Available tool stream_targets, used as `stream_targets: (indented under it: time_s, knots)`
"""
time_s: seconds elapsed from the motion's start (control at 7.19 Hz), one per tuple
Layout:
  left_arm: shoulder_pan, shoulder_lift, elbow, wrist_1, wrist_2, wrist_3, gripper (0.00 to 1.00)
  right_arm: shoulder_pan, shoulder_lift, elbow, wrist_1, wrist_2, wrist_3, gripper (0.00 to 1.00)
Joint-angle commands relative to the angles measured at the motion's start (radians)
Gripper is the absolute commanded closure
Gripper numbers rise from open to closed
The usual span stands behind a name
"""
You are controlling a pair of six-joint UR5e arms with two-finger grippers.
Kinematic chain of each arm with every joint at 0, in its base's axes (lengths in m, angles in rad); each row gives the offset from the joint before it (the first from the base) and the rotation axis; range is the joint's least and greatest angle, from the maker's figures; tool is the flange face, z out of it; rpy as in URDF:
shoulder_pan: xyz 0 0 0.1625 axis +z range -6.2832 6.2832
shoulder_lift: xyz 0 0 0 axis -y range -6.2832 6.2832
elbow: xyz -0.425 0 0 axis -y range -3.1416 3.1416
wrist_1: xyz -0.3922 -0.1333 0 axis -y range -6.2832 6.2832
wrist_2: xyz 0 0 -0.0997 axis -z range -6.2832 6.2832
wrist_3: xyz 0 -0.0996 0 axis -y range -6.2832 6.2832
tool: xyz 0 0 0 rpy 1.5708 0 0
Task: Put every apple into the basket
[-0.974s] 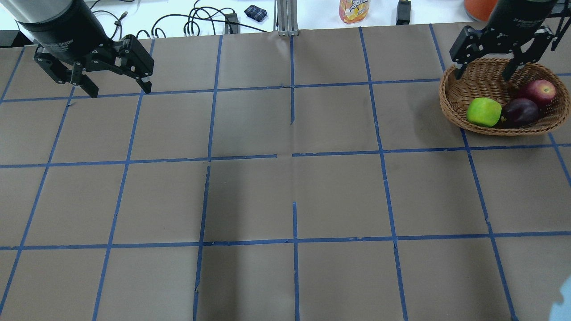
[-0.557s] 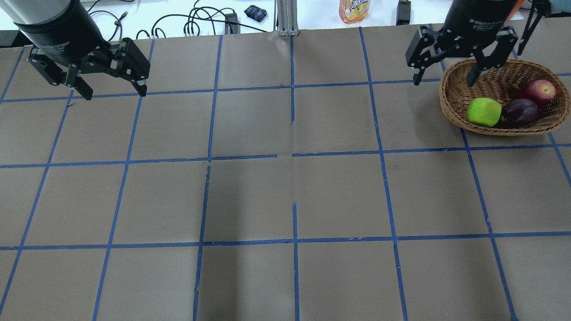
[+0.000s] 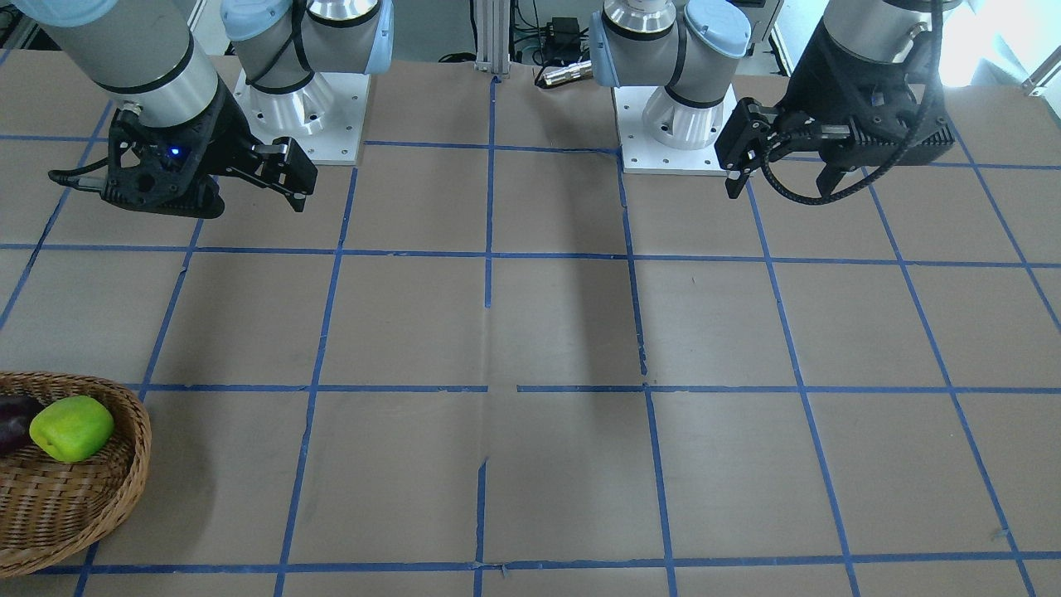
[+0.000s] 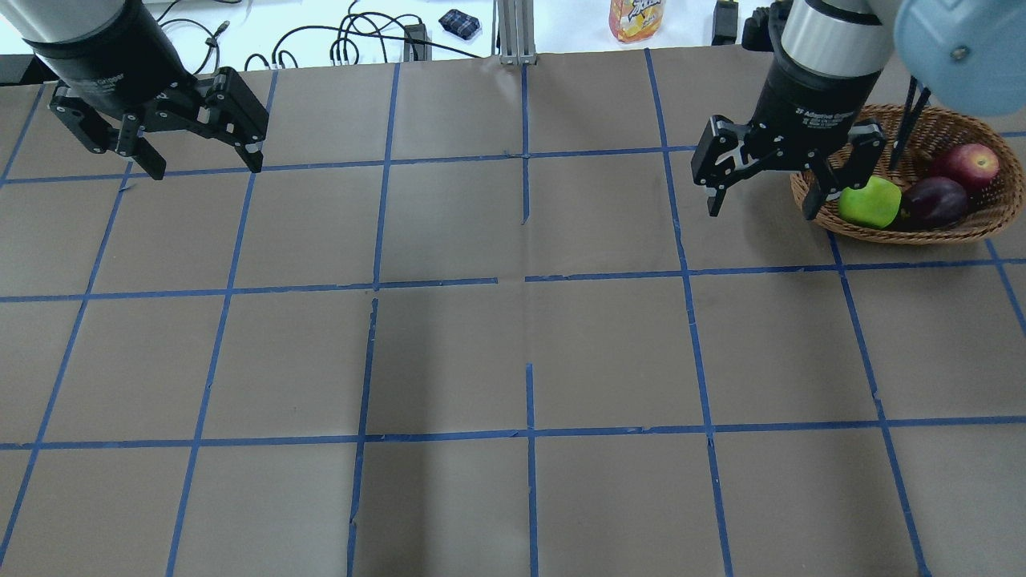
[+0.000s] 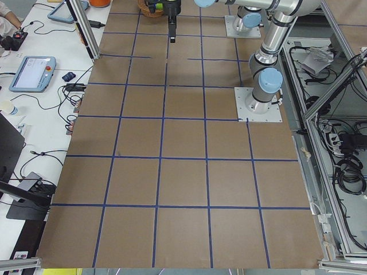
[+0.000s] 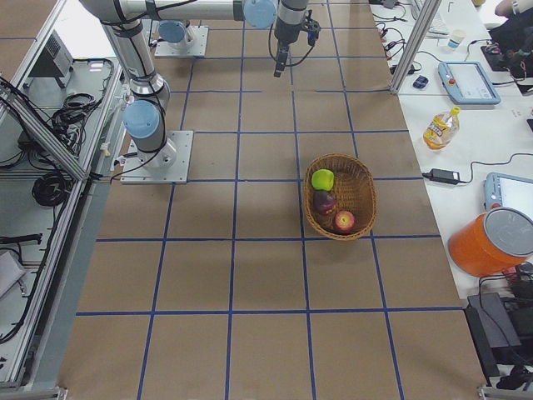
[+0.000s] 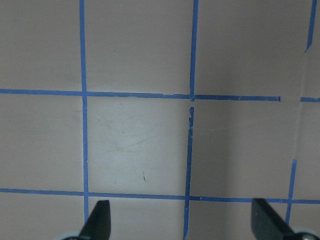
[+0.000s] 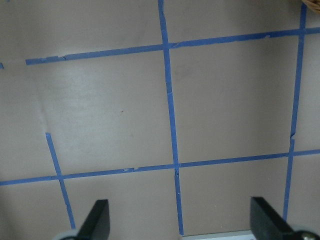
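The shallow oval light-brown wicker basket (image 4: pixel 914 235) at the worktop's far right corner holds the yellow-green apple (image 4: pixel 870 202), dark maroon apple (image 4: pixel 934 200) and red apple (image 4: pixel 971 164). My black left gripper (image 4: pixel 207 167), near the far left corner, and my black right gripper (image 4: pixel 761 211), just beside the basket, both have jaws spread and hold nothing.

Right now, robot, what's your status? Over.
Left gripper open, right gripper open, both empty. Green apple, maroon apple, red apple all in basket. Nothing blocking.

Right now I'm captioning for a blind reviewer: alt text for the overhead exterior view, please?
A green apple, a maroon apple and a red apple lie in a wicker basket at the far right of a table gridded with blue tape. The right gripper hangs open and empty beside the basket; the left gripper hangs open at far left.
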Motion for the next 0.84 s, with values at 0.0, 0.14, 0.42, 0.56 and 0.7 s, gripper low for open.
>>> stream_targets:
  time_s: [0.0, 0.14, 0.42, 0.56, 0.7]
  knots:
    - [0.0, 0.0, 0.004, 0.0, 0.0, 0.0, 0.0, -0.001, -0.032, 0.007, 0.0, 0.002, 0.009, 0.0]
    - [0.0, 0.0, 0.004, 0.0, -0.002, 0.0, 0.0, 0.001, -0.043, -0.003, -0.001, 0.003, 0.009, 0.0]
    - [0.0, 0.0, 0.004, 0.0, -0.002, 0.0, 0.0, 0.001, -0.055, -0.008, 0.0, -0.001, 0.009, 0.0]
    - [0.0, 0.0, 0.005, 0.0, -0.002, 0.0, 0.0, 0.001, -0.055, -0.007, 0.0, 0.0, 0.009, 0.0]
    - [0.0, 0.0, 0.005, 0.0, -0.002, 0.0, 0.0, 0.001, -0.055, -0.007, 0.0, 0.0, 0.009, 0.0]
